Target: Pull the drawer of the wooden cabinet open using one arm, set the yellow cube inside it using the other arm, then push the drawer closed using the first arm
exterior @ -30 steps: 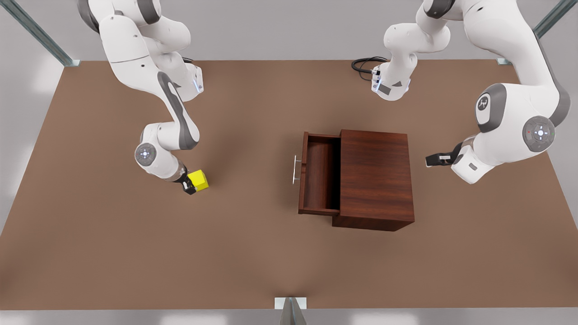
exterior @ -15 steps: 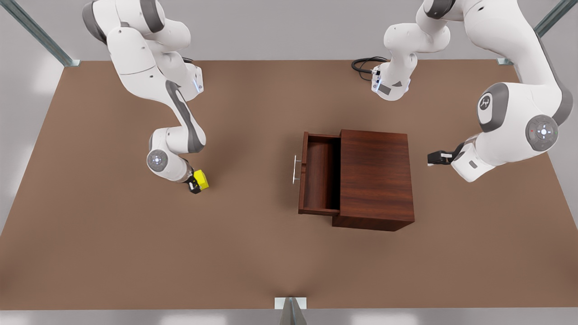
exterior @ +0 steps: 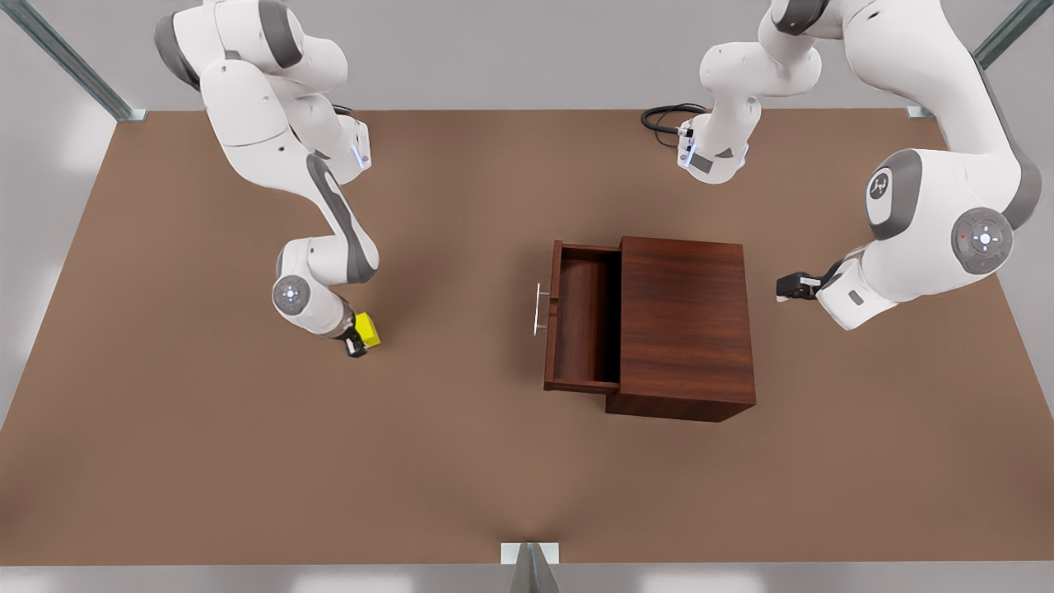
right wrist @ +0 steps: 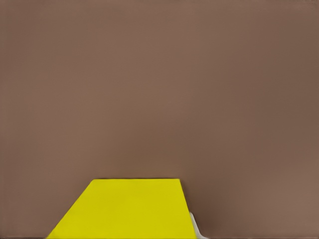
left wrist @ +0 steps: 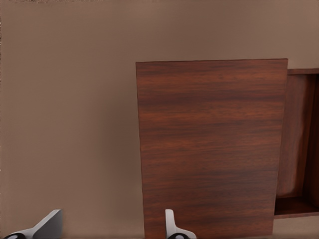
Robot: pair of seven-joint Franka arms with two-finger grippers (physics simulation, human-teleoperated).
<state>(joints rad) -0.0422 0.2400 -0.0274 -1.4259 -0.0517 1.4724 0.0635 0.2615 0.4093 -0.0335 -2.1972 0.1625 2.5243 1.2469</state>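
The wooden cabinet (exterior: 687, 321) stands right of the table's middle, and its drawer (exterior: 580, 317) is pulled out toward the front view's left, empty, with a silver bar handle (exterior: 539, 309). The yellow cube (exterior: 371, 331) lies on the table at the front view's left. My right gripper (exterior: 359, 340) is low over it and covers part of it; the cube (right wrist: 129, 209) sits very close in the right wrist view. My left gripper (exterior: 786, 287) hovers open just off the cabinet's closed end, at the front view's right. From there the left gripper (left wrist: 110, 225) faces the cabinet top (left wrist: 209, 149) and the drawer (left wrist: 299, 144) beyond it.
The brown table (exterior: 461, 478) has wide bare room between the cube and the drawer. A black cable (exterior: 663, 119) loops by the arm base at the back. Metal frame posts (exterior: 527, 568) stand at the table's edges.
The right arm has shifted slightly toward the front view's right and lowered over the cube, so less yellow shows. The left arm barely moved. Cube, cabinet and drawer stayed in place.
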